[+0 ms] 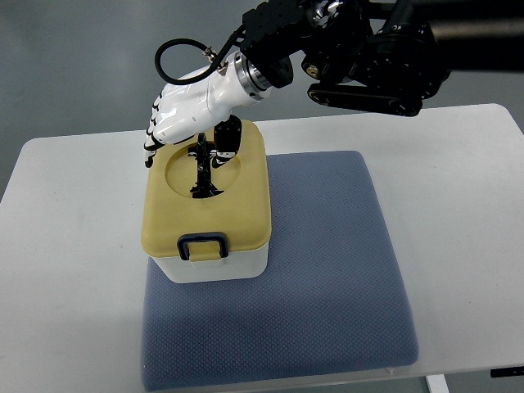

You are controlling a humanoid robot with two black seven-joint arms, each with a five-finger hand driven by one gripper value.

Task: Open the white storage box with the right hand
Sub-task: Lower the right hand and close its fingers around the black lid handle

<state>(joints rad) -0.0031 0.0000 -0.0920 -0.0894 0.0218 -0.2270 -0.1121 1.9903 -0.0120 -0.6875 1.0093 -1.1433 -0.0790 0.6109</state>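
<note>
Looking down in top view, we are seeing white storage box (214, 267) sitting on blue-grey mat (327, 286) atop white table (74, 246), yellow lid (246, 205) covering it, contents hidden. Right hand (190, 112) is hovering over lid's round recess, fingers curling around black handle (205, 168). Front latch (203, 246) is lying flat.

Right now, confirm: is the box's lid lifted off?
No: the yellow lid sits flat on the white storage box, under the right robot hand.

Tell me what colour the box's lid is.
Pale yellow lid with a dark front latch; top view shows it.
</note>
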